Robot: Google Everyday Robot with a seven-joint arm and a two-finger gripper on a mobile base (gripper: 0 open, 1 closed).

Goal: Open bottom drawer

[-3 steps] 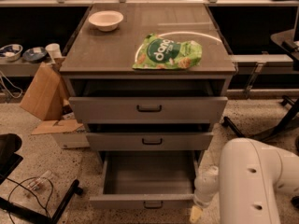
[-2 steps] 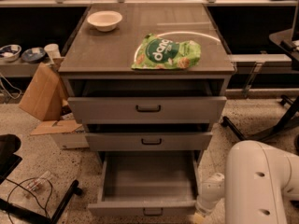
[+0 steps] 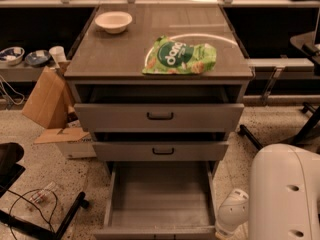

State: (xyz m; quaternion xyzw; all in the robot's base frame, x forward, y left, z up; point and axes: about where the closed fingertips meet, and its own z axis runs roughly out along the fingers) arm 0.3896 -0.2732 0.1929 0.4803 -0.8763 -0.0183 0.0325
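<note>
The bottom drawer of the grey cabinet is pulled far out toward me, showing its long plain grey tray. Its front panel lies at the lower edge of the view and its handle is cut off. My white arm fills the lower right. Its wrist hangs by the drawer's front right corner. The gripper is mostly cut off by the lower edge there.
The mid drawer and top drawer each stand slightly out. A green chip bag and a white bowl lie on the cabinet top. A cardboard box stands at the left, with cables on the floor.
The bottom drawer has slid further out toward me. My arm and wrist have drawn back down and to the right with it.
</note>
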